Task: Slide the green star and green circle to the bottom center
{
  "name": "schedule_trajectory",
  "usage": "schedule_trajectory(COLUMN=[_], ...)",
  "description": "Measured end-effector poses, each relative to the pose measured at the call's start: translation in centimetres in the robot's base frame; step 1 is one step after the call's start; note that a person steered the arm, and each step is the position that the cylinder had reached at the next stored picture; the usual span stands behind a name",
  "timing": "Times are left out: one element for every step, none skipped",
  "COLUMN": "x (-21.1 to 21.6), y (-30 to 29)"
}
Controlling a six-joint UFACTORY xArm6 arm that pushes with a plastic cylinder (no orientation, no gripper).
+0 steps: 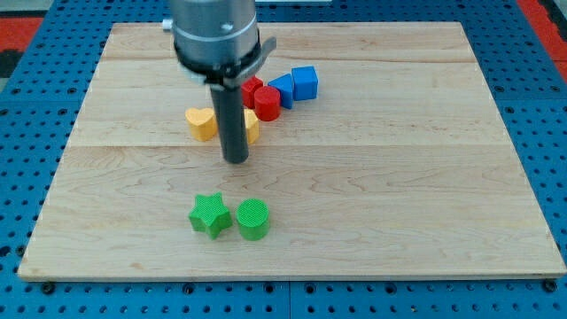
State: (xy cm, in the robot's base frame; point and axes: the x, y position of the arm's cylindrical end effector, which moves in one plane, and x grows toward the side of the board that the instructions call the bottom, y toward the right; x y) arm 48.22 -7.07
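Observation:
The green star [209, 214] lies near the view's bottom, a little left of centre. The green circle [253, 219] sits right beside it on its right, nearly touching. My tip [235, 160] rests on the wooden board [399, 195] above the two green blocks, roughly over the gap between them and about a block's width away.
Behind the rod lie a yellow heart-like block [202, 122] and a second yellow block [252, 128], partly hidden. Further up are a red cylinder [267, 103], another red block [252, 88], a blue cube [304, 82] and a blue block [283, 88].

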Motion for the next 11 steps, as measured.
schedule_trajectory(x=[-0.6, -5.4, -8.1, -3.2, 2.5, 5.5, 8.0, 8.2, 8.2, 8.6, 8.6], y=[-8.2, -6.3, -4.5, -6.4, -6.8, -6.7, -4.3, -0.9, 2.6, 4.3, 4.2])
